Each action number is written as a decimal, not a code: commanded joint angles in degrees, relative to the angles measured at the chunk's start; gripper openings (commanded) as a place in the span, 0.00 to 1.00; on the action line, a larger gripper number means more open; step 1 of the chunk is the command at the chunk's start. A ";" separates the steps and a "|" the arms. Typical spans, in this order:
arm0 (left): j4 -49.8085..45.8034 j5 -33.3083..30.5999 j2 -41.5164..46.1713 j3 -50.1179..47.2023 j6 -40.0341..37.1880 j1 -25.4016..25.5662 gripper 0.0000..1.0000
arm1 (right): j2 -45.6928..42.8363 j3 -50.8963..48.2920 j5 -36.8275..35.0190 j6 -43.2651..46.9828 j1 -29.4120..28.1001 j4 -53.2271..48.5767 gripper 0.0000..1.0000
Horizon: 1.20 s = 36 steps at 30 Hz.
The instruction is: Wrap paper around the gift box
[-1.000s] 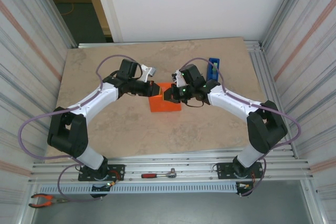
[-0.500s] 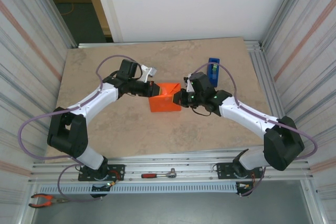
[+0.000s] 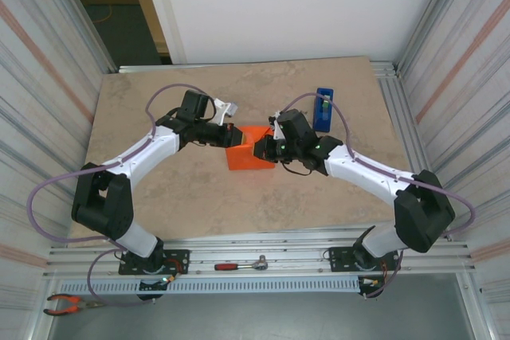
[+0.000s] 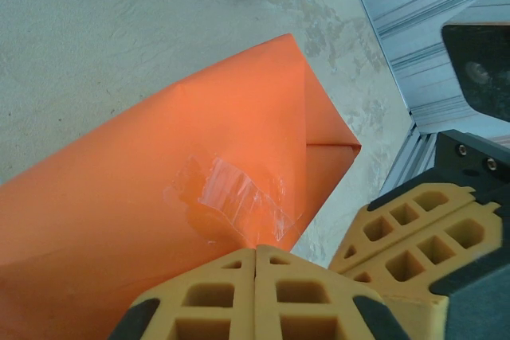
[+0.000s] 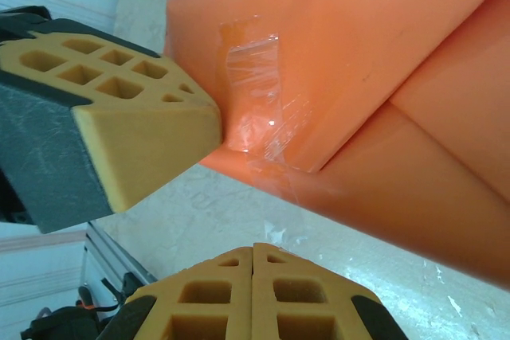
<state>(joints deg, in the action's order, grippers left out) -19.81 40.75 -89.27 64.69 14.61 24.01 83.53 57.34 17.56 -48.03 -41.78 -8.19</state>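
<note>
Glistening crinkled tape (image 4: 229, 197) on smooth, sharp-folded orange paper (image 4: 111, 165)

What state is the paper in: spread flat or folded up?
Folded. The paper forms a compact block with creased end flaps, and clear tape holds a seam.

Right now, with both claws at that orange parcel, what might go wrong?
The clear tape looks wrinkled, so the paper flap could spring open. The shut left gripper and right gripper sit close against the parcel; a push may crease or tear the thin sheet, or slide it.
</note>
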 commanded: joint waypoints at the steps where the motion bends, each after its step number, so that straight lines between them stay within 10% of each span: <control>1: -4.37 -1.60 -0.20 -2.42 -1.08 0.16 0.00 | 1.65 1.89 -1.08 -1.21 -0.34 1.16 0.00; 26: -2.13 1.61 1.49 -0.59 2.06 -0.23 0.00 | 0.11 -4.25 -3.11 -3.52 1.59 5.79 0.00; 36: 18.75 9.94 6.85 -0.48 19.76 -6.73 0.58 | -7.88 -11.10 -1.97 -0.73 4.19 2.50 0.00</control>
<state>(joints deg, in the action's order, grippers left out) -9.13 47.31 -86.78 64.34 27.57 18.79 77.30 46.83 14.85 -50.48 -37.36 -3.70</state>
